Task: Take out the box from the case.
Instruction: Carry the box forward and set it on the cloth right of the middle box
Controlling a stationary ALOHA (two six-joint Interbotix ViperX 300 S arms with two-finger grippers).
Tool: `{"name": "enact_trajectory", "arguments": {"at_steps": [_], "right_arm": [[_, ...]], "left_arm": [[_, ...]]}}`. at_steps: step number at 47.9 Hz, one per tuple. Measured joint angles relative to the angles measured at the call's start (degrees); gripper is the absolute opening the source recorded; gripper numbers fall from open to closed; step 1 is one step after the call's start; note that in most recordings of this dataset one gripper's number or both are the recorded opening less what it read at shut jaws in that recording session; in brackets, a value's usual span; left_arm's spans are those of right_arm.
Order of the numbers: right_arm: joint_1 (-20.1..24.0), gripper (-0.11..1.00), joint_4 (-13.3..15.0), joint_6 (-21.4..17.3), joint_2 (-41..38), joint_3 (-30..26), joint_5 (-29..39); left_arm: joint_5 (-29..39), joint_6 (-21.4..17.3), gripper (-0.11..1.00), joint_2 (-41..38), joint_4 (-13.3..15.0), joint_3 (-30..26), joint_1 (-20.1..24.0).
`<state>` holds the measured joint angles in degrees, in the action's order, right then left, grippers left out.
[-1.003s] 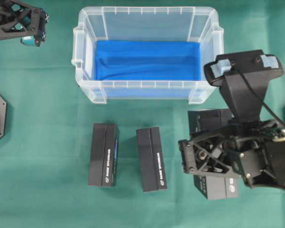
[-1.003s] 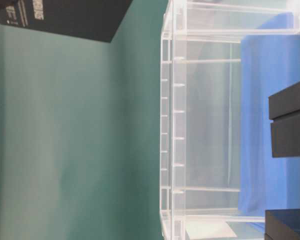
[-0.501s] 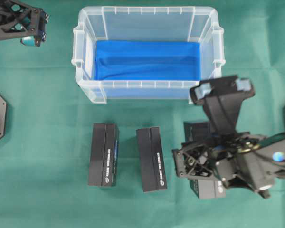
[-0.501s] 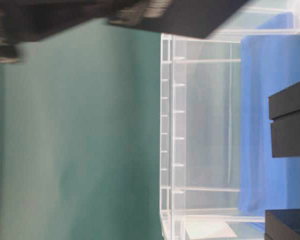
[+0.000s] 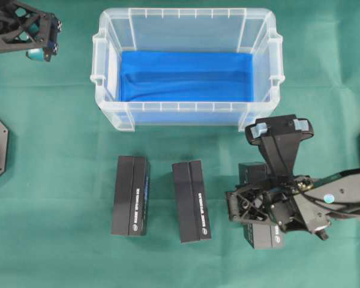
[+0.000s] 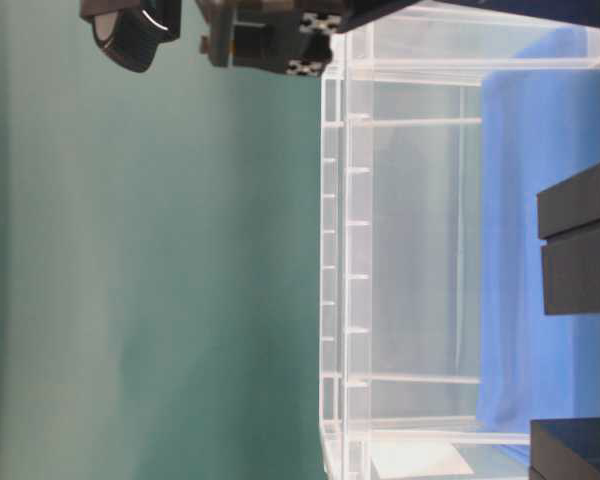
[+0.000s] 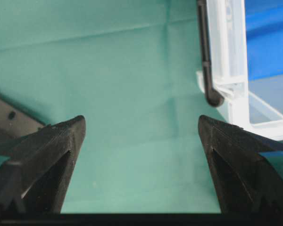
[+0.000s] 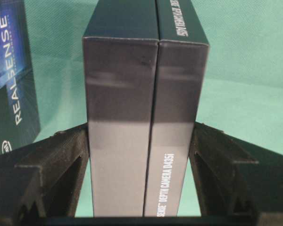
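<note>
A black box (image 8: pixel 146 117) is clamped between the fingers of the right gripper (image 8: pixel 141 181), low over the green cloth (image 5: pixel 60 180), presumably for setting down. Beside it two boxes (image 5: pixel 131 195) already lie; beyond stands the case (image 5: pixel 186 15), holding only blue cloth (image 5: pixel 186 75). The left gripper (image 7: pixel 141 150) is parked wide open, holding nothing.

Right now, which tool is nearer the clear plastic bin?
Right. The right tool sits just in front of the bin's corner, gripping a black box; the left tool hangs farther off.

black arms (image 5: pixel 291 150), light-blue pads, perhaps tape
</note>
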<state>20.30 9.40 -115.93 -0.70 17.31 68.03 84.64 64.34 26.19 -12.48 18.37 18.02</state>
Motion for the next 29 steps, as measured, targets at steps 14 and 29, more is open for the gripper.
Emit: {"name": "enact_trajectory", "arguments": {"at_steps": [14,29], "right_arm": [[-0.09,0.67,0.35,0.18,0.00,0.88,-1.67],[-0.18,0.67,0.26,0.18,0.00,2.02,-4.39]], "left_arm": [[0.09,0.09,0.96,0.00,0.00,0.00,-0.09],[0.18,0.09,0.96,0.00,0.00,0.00,-0.09]]}}
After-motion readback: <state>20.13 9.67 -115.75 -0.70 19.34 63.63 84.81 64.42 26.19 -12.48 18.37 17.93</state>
